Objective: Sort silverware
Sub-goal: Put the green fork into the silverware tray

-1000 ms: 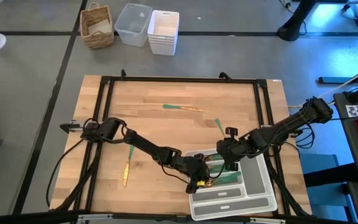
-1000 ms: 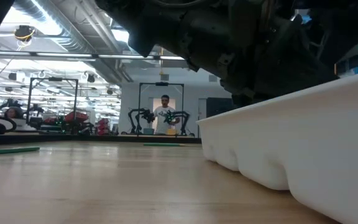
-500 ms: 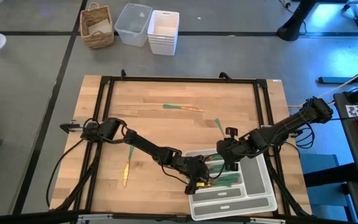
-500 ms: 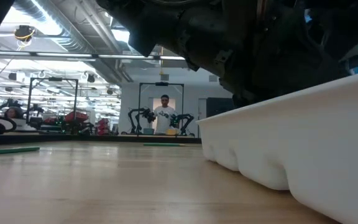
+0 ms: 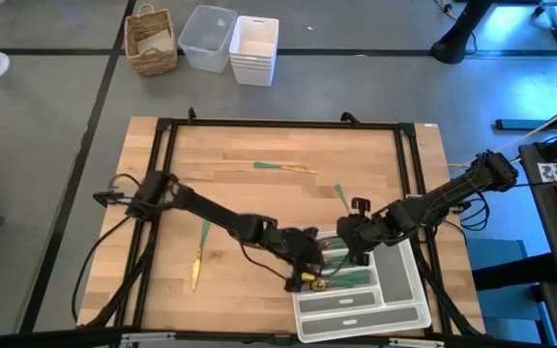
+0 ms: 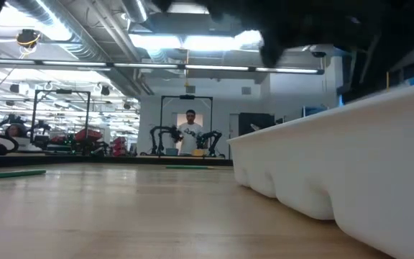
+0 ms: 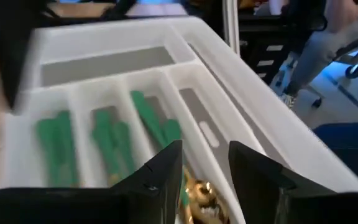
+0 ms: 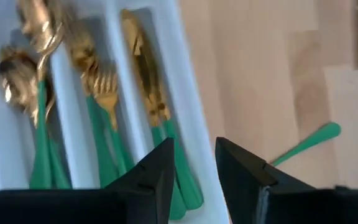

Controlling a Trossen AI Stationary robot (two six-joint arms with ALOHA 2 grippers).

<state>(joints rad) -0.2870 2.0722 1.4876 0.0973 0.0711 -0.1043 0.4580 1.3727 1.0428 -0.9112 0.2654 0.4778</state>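
My left claw (image 5: 309,274) hangs over the left end of the white cutlery tray (image 5: 399,290), its two fingers (image 7: 160,171) spread apart with nothing between them. Past them, in my left wrist view, I look down into the tray's (image 7: 241,81) narrow compartments, where green handles (image 7: 148,118) lie side by side and a gold head (image 7: 197,190) shows just below my fingertips.

My right claw (image 5: 356,253) waits over the far edge of the same tray, fingers (image 8: 157,171) likewise parted and empty. Beneath it, in my right wrist view, three neighbouring compartments hold the sorted pieces: gold spoons (image 8: 17,68) in one, gold forks (image 8: 95,78) in the middle one, and gold knives (image 8: 145,74) in the one against the tray's wall (image 8: 188,137). All their green handles point the same way.

The tray sits by the near right corner of the wooden counter (image 5: 240,193). Its long outer compartments look bare.

Three pieces still lie loose on the counter. One green-handled piece (image 5: 340,196) rests just beyond the tray's far edge, and its green end (image 8: 306,144) shows in my right wrist view. A second (image 5: 283,168) lies toward the far edge, near the middle. A third (image 5: 199,253) lies near the left edge, green handle away from me and gold head toward the near edge.

On the floor beyond the counter stand a wicker basket (image 5: 151,41), a clear bin (image 5: 207,37) and a stack of white bins (image 5: 254,48).
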